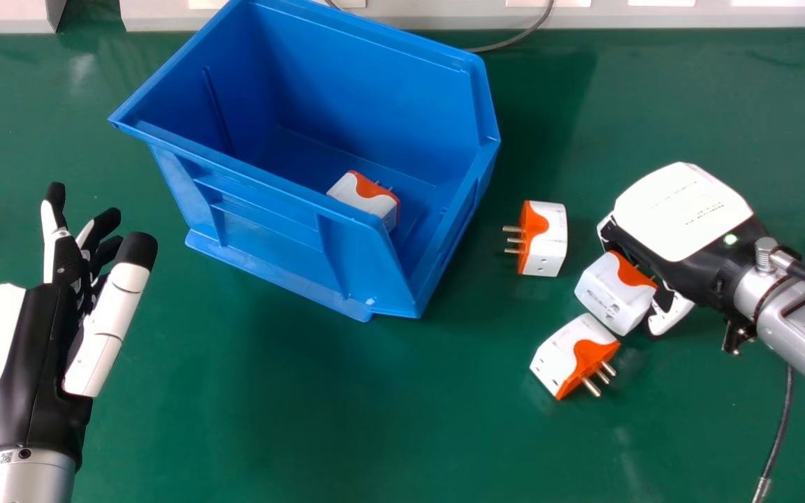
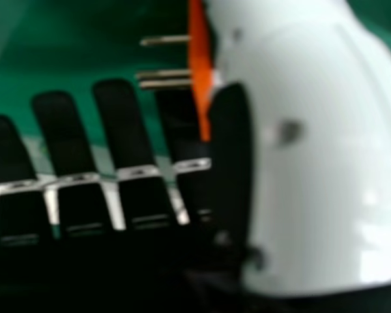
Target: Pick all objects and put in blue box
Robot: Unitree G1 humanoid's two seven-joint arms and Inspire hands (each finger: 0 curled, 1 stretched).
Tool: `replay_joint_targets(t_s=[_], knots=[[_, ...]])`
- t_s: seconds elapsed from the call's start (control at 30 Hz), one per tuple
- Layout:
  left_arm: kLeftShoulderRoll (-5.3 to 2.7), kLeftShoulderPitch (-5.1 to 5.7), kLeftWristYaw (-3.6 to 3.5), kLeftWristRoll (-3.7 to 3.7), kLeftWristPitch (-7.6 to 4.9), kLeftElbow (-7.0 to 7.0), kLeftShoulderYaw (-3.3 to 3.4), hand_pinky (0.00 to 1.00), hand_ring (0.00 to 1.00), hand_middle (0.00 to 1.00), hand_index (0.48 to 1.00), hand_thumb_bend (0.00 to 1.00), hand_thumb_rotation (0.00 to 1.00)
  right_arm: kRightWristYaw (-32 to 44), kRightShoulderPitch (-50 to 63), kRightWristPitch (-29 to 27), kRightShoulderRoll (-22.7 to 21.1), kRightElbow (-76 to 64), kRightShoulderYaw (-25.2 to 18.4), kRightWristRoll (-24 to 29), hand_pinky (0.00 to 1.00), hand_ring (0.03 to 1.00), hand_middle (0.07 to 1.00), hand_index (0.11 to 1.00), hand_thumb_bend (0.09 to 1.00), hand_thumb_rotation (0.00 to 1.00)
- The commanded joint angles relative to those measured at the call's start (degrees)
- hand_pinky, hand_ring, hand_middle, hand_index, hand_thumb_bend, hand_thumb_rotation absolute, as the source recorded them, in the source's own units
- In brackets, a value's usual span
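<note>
We see a green bench spread below the robot, carrying the blue box, which sits at an angle left of centre with its open top facing up. To its left lies the robot's left hand, palm turned inward, fingers loosely extended and thumb held apart, with nothing between them. Across the bench, the right hand angles in over a white-and-orange plug, its thumb beside it. In the right hand view we find the fingers bent and closed in, with the plug's metal pins pointing their way (whether the hand has a firm grip, we cannot tell).

We count three more plugs of the same make. One plug is in the box, toward the near wall. Another plug stands on the bench between the box and the right hand, pins facing the box. The third plug lies on the bench nearest us, just beside the one at the hand, pins pointing away from the box. Thinnest of all, a dark cable runs down below the right forearm.
</note>
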Motion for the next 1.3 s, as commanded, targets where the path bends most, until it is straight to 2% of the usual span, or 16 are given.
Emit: replay_joint_targets(t_s=[0.0, 0.33, 0.47, 0.57, 0.97, 1.07, 1.27], knots=[[0.16, -0.08, 0.28, 0.18, -0.28, -1.01, 0.22, 0.88, 0.92, 0.94, 0.922, 0.79, 0.92, -1.5, -1.2, 0.4, -0.2, -0.3, 0.1, -0.3, 0.69, 0.821, 0.866, 0.823, 0.668, 0.36], [0.25, -0.27, 0.35, 0.35, -0.75, -0.23, 0.26, 0.88, 0.92, 0.94, 0.922, 0.78, 0.92, -3.0, -2.3, 0.5, -0.6, -1.0, 0.8, -2.7, 0.69, 0.821, 0.875, 0.833, 0.691, 0.36], [0.18, -0.07, 0.3, 0.26, -0.55, -0.67, 0.23, 0.88, 0.92, 0.94, 0.922, 0.78, 0.92, -2.7, -2.3, 0.4, -0.7, -1.1, 0.8, -2.6, 0.68, 0.832, 0.882, 0.838, 0.691, 0.36], [0.28, -0.28, 0.27, 0.2, -0.76, -0.09, 0.31, 0.88, 0.92, 0.94, 0.922, 0.78, 0.92, -2.4, -2.3, 0.6, -0.5, -0.9, 0.9, -2.7, 0.69, 0.838, 0.888, 0.846, 0.691, 0.36], [0.23, 0.37, 0.23, 0.25, 0.2, -2.25, 0.36, 0.88, 0.92, 0.94, 0.922, 0.77, 0.92, 1.5, 0.6, -0.2, 0.8, -3.6, -0.5, 1.5, 0.7, 0.825, 0.866, 0.823, 0.686, 0.32], [0.25, 0.33, 0.23, 0.24, 0.11, -2.11, 0.4, 0.88, 0.92, 0.94, 0.922, 0.77, 0.92, 2.6, 1.3, -0.3, 1.0, -4.6, -0.5, 1.9, 0.7, 0.822, 0.86, 0.82, 0.683, 0.31], [0.41, -0.1, 0.19, 0.27, -0.52, -0.94, 0.41, 0.88, 0.91, 0.94, 0.922, 0.77, 0.93, 6.0, 2.7, -1.1, -0.2, -8.5, -0.8, 2.1, 0.7, 0.816, 0.85, 0.812, 0.669, 0.3]])
